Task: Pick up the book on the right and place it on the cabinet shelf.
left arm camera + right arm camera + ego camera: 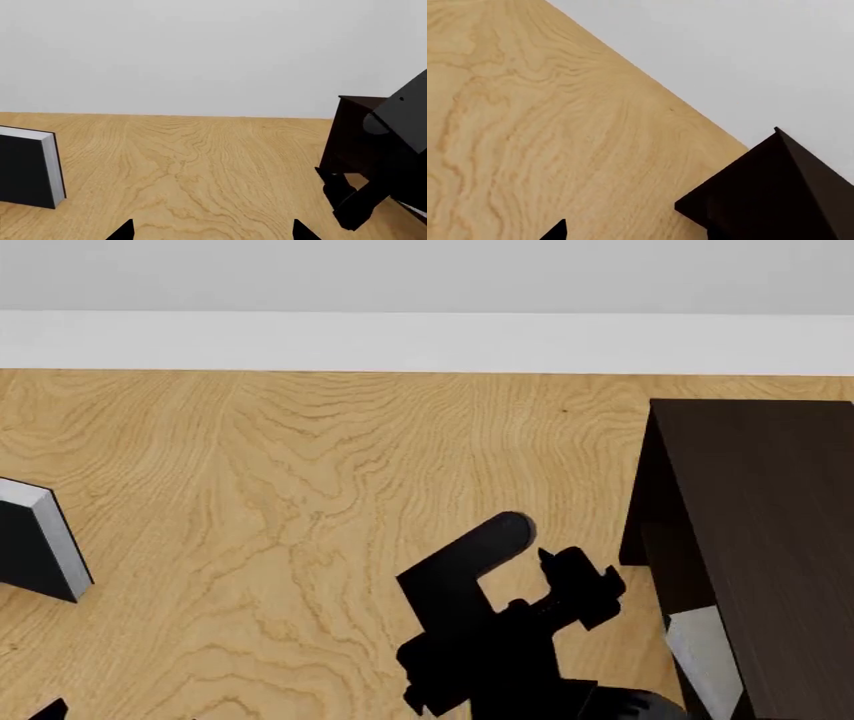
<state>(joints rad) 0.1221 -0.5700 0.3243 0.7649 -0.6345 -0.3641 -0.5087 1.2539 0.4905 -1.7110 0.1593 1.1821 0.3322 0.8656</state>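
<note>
The book shows only as a pale grey sliver inside the cabinet shelf, apparently already lodged there. It is likely rigid and fairly light with slick covers, best pinched across the spine. The right pincer, beside the cabinet, is spread and empty. The left pincer gapes empty over the tabletop.

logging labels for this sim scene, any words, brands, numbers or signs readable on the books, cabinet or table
None: no readable text shows in any view.
The black-covered book: plain cover, white page edges, no title.
The dark cabinet: flat plain panels, no label.
The light grey book inside the cabinet: only a sliver shows, unmarked.
The wooden table: wood grain only.
</note>
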